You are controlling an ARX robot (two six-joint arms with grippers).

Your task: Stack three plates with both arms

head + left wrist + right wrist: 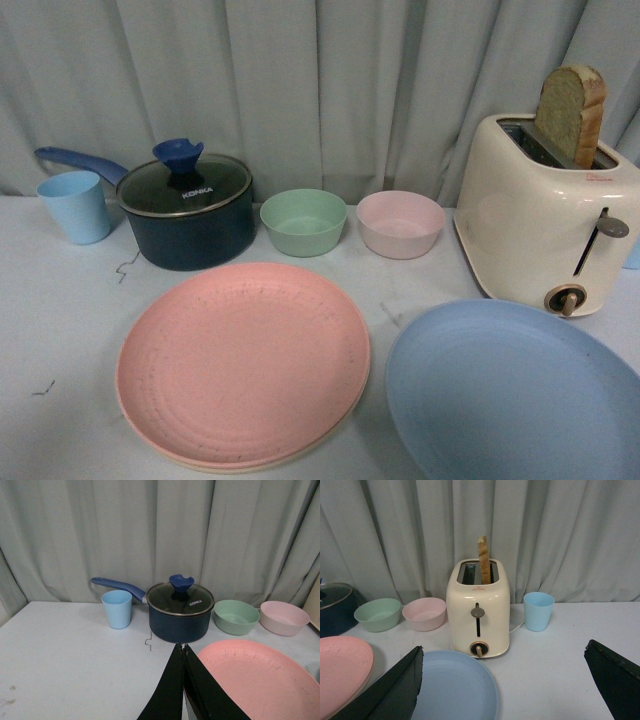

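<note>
The pink plate (243, 360) lies at the table's front centre on top of the cream plate, of which only a thin rim (262, 466) shows beneath it. To its right the light blue plate (510, 395) lies flat by itself, in front of the toaster. Neither arm appears in the front view. In the left wrist view my left gripper (181, 645) is shut with nothing in it, its tips just beside the pink plate (260, 680). My right gripper (504, 651) stands wide open, one finger (400, 685) over the edge of the blue plate (455, 687).
Behind the plates stand a dark blue lidded pot (187, 215), a light blue cup (76, 206), a mint-green bowl (303, 221) and a pink bowl (400, 223). A cream toaster (545, 220) holding bread is at the right, with another blue cup (538, 611) beyond. A curtain closes the back.
</note>
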